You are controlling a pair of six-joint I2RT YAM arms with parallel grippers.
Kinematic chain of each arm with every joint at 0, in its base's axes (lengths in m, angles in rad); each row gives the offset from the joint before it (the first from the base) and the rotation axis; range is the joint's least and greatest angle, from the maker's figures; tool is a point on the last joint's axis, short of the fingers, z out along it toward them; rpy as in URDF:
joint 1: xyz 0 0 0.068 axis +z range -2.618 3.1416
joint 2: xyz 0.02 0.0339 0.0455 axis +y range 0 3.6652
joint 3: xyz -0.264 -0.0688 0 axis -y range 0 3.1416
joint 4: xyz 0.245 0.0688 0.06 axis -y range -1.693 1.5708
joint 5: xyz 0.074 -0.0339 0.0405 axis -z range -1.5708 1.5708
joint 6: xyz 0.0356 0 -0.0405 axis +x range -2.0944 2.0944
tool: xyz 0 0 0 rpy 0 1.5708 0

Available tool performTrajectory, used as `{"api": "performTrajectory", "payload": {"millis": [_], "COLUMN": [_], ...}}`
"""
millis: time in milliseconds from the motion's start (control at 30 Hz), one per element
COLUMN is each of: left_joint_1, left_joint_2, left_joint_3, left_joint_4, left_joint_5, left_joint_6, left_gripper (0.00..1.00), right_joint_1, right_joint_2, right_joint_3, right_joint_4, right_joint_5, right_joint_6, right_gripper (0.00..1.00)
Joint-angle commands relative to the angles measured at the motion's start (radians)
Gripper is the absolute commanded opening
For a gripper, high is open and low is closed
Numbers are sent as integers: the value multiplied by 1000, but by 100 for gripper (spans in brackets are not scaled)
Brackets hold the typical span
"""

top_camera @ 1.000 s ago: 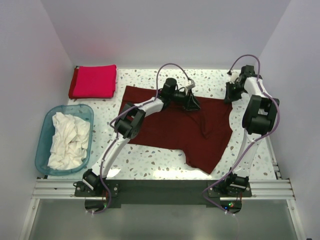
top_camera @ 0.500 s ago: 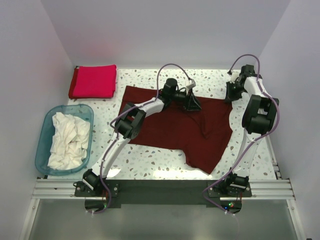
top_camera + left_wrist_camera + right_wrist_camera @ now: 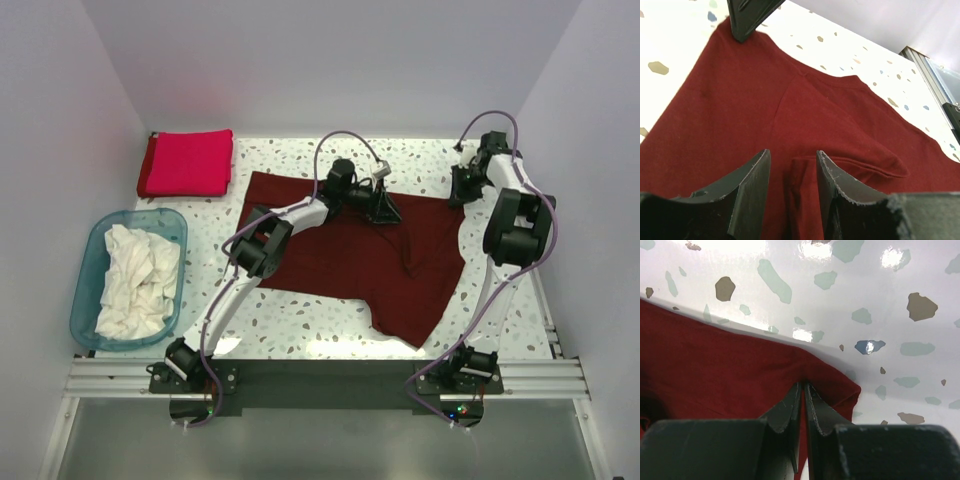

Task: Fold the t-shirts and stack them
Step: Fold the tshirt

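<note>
The translucent blue tub (image 3: pixel 140 214) is sitting at the left edge of the counter (image 3: pixel 300 320), and crumpled white t-shirts (image 3: pixel 135 280) are lying heaped inside it. Beyond the tub, at the far left corner, the crimson t-shirt (image 3: pixel 188 163) is lying folded into a neat rectangle. The maroon t-shirt (image 3: pixel 340 260) is lying spread across the middle of the counter, its near edge uneven and a crease running down its right part.

The left arm is reaching forward and bending rightward over the shirt, holding the left claw (image 3: pixel 383 207) low at the far edge. In the left wrist view its fingers (image 3: pixel 747 195) are standing apart, straddling a raised fold of maroon cloth without clamping it.

The right arm is standing doubled back on itself, its elbow high, pointing the right claw (image 3: pixel 457 188) down at the shirt's far right corner. In the right wrist view that claw (image 3: pixel 802 386) is pinching the cloth edge, its fingers nearly meeting.
</note>
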Motion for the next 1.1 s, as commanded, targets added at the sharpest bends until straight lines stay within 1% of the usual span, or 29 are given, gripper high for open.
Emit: {"api": "performTrajectory", "payload": {"millis": [0, 167, 300, 333, 400, 433, 467, 500, 567, 700, 833, 1067], "left_joint_1": [-3, -5, -8, -10, -10, -10, -10, -10, -8, 3, 10, 20], "left_joint_2": [13, 13, 15, 15, 9, 2, -7, -13, -33, -93, -151, -246], "left_joint_3": [23, 20, 20, 20, 7, -4, -24, -30, -62, -167, -272, -392], "left_joint_4": [-8, -8, -4, -1, 33, 54, 68, 93, 136, 295, 372, 378], "left_joint_5": [-7, -6, 12, 20, 40, 51, 63, 71, 95, 92, 103, 120], "left_joint_6": [-33, -39, -40, -40, -45, -49, -53, -54, -74, -115, -114, -36], "left_gripper": [46, 45, 39, 33, 27, 19, 16, 10, 0, 0, 0, 0], "right_joint_1": [-3, -3, -3, -3, -3, -3, -3, -3, -2, -3, -3, -3], "right_joint_2": [8, 8, 6, 6, 8, 9, 9, 11, 11, 15, 21, 37], "right_joint_3": [38, 40, 40, 38, 37, 37, 37, 35, 32, 34, 29, 29], "right_joint_4": [4, 4, 2, 4, 5, 4, 4, 4, 7, 8, 10, 13], "right_joint_5": [19, 19, 19, 21, 28, 30, 33, 37, 41, 51, 62, 87], "right_joint_6": [9, 12, 12, 12, 10, 10, 9, 9, 9, 7, 3, -4], "right_gripper": [10, 10, 10, 10, 10, 10, 10, 10, 9, 9, 9, 8]}}
